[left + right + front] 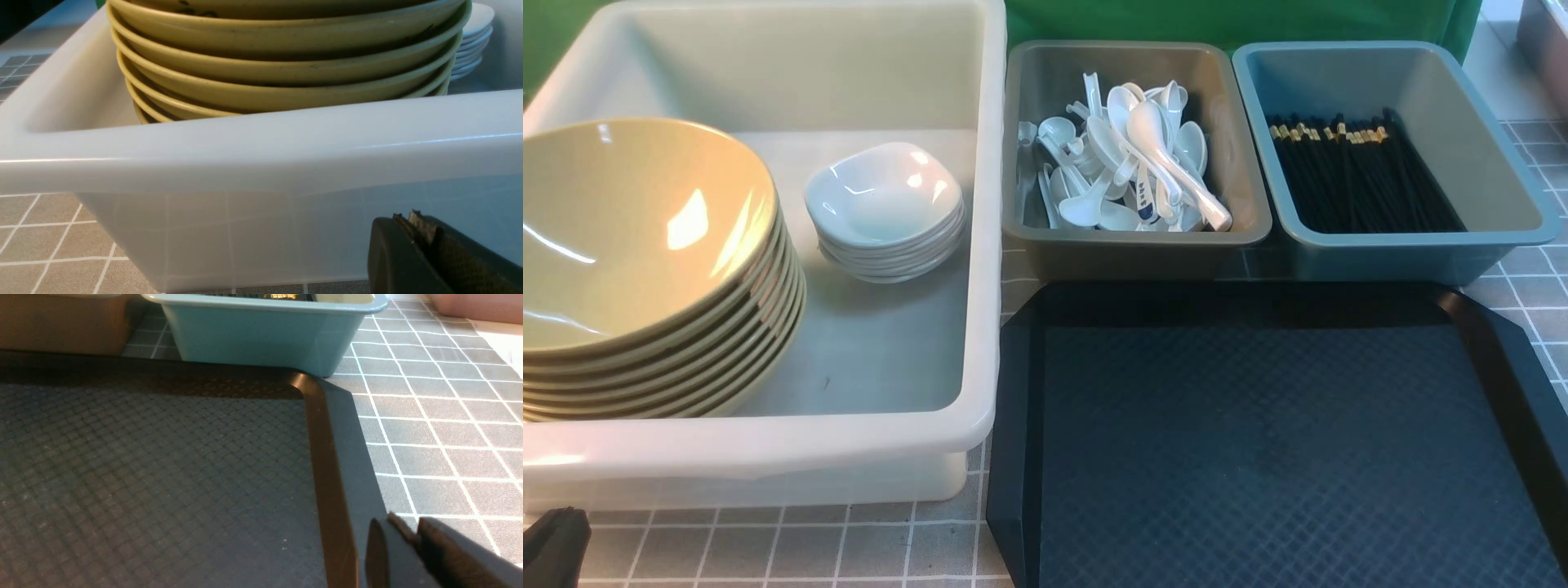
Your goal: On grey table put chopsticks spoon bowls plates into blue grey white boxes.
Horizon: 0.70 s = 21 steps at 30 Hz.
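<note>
The white box (980,245) at the left holds a stack of yellow-green bowls (645,261) and a stack of small white plates (886,212). The grey box (1029,237) holds a heap of white spoons (1131,159). The blue box (1503,163) holds black chopsticks (1356,175). My left gripper (406,216) is shut and empty, low in front of the white box's near wall (245,228); its tip shows in the front view (556,539). My right gripper (402,526) is shut and empty beside the black tray's right rim (327,477); it is out of the front view.
A black tray (1258,449) lies bare in front of the grey and blue boxes. The table has a grey checked cloth (768,547). A green backdrop (1258,20) stands behind the boxes. A pinkish container (474,306) sits at the far right.
</note>
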Each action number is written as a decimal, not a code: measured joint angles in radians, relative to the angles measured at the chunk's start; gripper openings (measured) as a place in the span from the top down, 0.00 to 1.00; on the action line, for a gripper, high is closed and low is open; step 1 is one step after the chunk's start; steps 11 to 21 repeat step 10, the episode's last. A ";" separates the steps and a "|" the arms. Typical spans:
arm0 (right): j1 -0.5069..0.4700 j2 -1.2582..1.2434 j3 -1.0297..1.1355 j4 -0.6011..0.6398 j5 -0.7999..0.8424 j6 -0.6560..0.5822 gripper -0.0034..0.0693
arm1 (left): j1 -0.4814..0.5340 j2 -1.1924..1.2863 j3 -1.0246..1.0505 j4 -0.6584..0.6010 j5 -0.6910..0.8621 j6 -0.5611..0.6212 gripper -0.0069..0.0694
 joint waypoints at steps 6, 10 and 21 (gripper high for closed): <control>0.000 0.000 0.000 0.000 0.000 0.000 0.83 | 0.000 0.000 0.000 0.000 0.000 0.000 0.92; 0.000 0.000 0.000 0.000 0.000 0.000 0.83 | 0.000 0.000 0.000 0.000 0.000 0.000 0.92; 0.000 0.000 0.000 0.000 0.000 0.000 0.83 | 0.000 0.000 0.000 0.000 0.000 0.000 0.92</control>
